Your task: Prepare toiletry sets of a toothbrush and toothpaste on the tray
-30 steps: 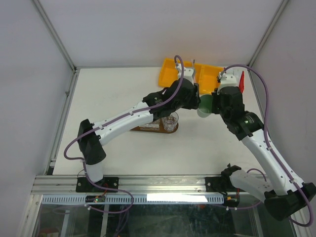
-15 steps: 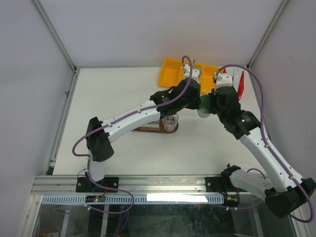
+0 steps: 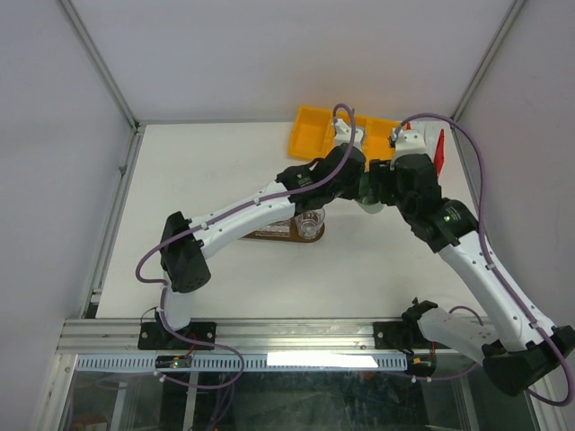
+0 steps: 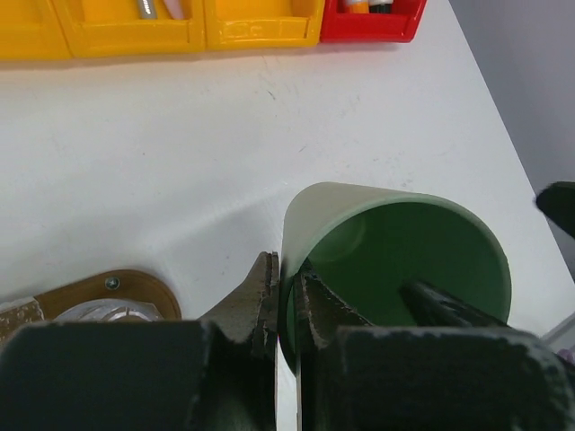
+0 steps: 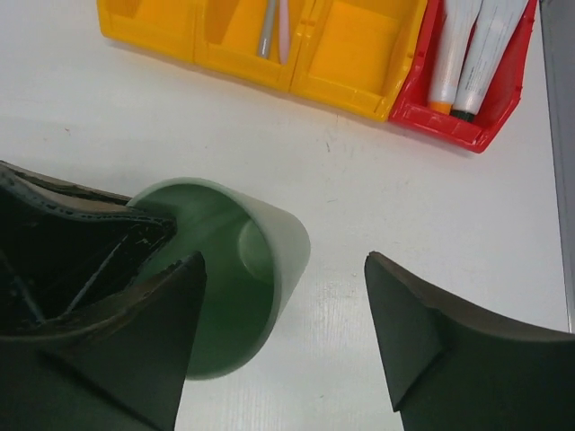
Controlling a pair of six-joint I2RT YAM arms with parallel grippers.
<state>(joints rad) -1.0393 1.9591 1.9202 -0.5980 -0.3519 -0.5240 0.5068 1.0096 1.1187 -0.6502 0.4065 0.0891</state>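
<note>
Left gripper (image 4: 286,274) on the cup; no set on the tray (image 4: 157,292) yet.
It is clenched on the mint-green cup (image 4: 395,242) wall; the right gripper (image 5: 283,260) is released beside it. Toothbrushes (image 5: 268,31) lie in the yellow bin (image 5: 350,54) and tubes (image 5: 481,54) in the red bin (image 5: 449,121). The tray shows only a glass (image 4: 108,312).

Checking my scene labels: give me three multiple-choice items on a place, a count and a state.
1. Where do the white tubes lie? A in the red bin B in the green cup C in the left end effector
2. How many tubes there? A one B two C four
3. Left end effector: A wide open B shut on the cup's rim C holding a tube
1 A, the right wrist view shows them there; 2 B, two side by side; 3 B, it pinches the cup's wall.
</note>
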